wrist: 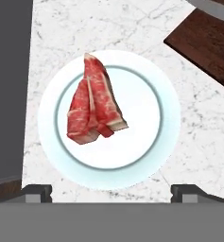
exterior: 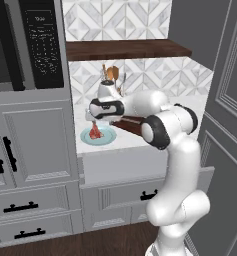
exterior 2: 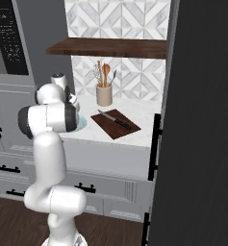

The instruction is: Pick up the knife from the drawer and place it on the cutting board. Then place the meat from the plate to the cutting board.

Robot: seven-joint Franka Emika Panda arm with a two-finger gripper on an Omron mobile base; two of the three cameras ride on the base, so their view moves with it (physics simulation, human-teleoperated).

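Note:
The meat [wrist: 93,108], a red chunk with pale streaks, lies on the round pale plate [wrist: 151,118] on the marble counter. My gripper [wrist: 112,191] hangs directly above it, jaws wide open and holding nothing. From the left base view the gripper [exterior: 93,122] is just over the meat [exterior: 94,133] and the plate [exterior: 106,138]. The knife [exterior 2: 114,119] lies diagonally on the dark brown cutting board [exterior 2: 116,125], to the right of the plate. A corner of the cutting board [wrist: 203,42] reaches into the hand view. The drawer [exterior: 125,167] under the counter stands pulled out, its pale inside bare.
A beige utensil holder [exterior 2: 104,94] with wooden spoons stands against the tiled wall behind the board. A dark wooden shelf [exterior: 125,49] hangs above the counter. A tall grey cabinet with an oven [exterior: 40,45] borders the plate on the left; a dark panel [exterior 2: 207,120] rises on the right.

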